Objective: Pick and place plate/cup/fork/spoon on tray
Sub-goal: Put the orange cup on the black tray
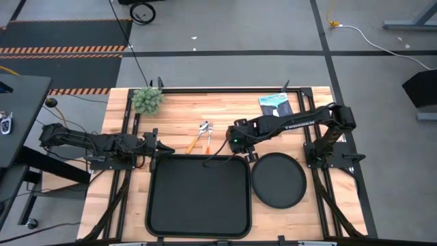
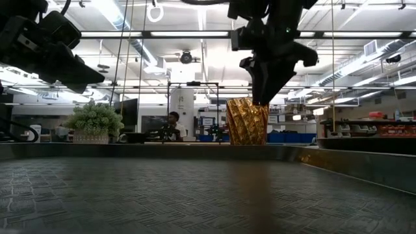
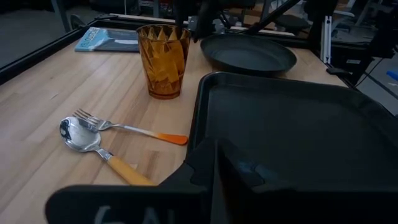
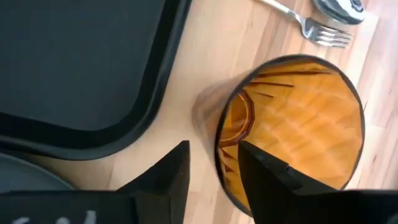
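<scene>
The amber ribbed cup (image 4: 298, 124) stands upright on the wood beyond the tray's far edge; it also shows in the left wrist view (image 3: 165, 56). My right gripper (image 4: 214, 149) is open above it, one finger inside the cup and one outside. The fork (image 3: 134, 129) and the spoon (image 3: 78, 134) lie side by side on the wood, left of the cup. The black tray (image 1: 151, 198) lies at the near middle, and the round black plate (image 1: 278, 181) lies on the table right of it. My left gripper (image 1: 164, 146) is shut and empty by the tray's far left corner. My right gripper comes at the cup from above, slanting from the table's right, and its fingers stand on either side of the cup's wall at the rim (image 4: 219, 146). I cannot tell whether either finger touches the wall. The cup stands on the table.
A small potted plant (image 1: 147, 100) stands at the far left and a blue booklet (image 1: 275, 104) lies at the far right. Black frame rails run along the table's sides. A person (image 2: 172, 123) sits in the room beyond the table.
</scene>
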You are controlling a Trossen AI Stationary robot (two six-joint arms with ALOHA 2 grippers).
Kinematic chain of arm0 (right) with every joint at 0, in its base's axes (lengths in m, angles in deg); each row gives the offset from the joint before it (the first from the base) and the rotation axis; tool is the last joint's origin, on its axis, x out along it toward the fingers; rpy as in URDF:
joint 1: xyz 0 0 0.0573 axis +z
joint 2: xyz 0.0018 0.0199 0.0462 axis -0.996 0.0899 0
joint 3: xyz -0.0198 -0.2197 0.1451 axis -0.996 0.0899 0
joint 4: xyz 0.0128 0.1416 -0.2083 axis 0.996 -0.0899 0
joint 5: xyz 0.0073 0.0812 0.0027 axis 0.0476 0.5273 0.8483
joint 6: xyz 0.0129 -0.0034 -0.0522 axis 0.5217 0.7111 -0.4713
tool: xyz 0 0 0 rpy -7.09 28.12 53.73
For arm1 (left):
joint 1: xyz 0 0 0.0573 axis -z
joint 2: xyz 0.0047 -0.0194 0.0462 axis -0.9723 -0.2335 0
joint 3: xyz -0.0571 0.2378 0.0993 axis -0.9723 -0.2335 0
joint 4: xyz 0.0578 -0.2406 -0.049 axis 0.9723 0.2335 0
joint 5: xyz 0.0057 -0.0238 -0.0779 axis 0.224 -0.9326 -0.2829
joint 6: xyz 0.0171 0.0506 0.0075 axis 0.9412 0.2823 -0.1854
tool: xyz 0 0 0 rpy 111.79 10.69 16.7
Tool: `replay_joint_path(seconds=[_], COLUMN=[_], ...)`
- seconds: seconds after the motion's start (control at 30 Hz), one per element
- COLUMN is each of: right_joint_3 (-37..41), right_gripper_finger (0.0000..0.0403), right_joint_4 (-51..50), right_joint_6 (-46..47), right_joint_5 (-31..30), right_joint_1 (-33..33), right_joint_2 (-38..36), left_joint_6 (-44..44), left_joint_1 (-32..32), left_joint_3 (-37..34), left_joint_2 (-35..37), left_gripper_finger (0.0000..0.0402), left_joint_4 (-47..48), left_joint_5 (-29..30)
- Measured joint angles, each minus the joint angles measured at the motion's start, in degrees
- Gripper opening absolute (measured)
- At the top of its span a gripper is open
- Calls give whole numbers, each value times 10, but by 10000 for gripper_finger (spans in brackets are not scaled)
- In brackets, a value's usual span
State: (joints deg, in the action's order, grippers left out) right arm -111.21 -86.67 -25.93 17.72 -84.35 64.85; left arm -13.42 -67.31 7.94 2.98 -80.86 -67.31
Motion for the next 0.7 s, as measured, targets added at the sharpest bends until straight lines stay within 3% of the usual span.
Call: replay_joint_path(seconds=[0.43,0.7], right_joint_3=[0,-16], right_gripper_finger=[14,17], right_joint_4=[-9,-47], right_joint_6=[-22,-32], right_joint_5=[1,1], right_joint_1=[-4,0], right_joint_2=[3,3], left_joint_6=[0,0], left_joint_1=[0,0], left_joint_3=[0,0], left_joint_2=[0,0], left_gripper_finger=[27,27], left_joint_4=[0,0], left_joint_5=[0,0])
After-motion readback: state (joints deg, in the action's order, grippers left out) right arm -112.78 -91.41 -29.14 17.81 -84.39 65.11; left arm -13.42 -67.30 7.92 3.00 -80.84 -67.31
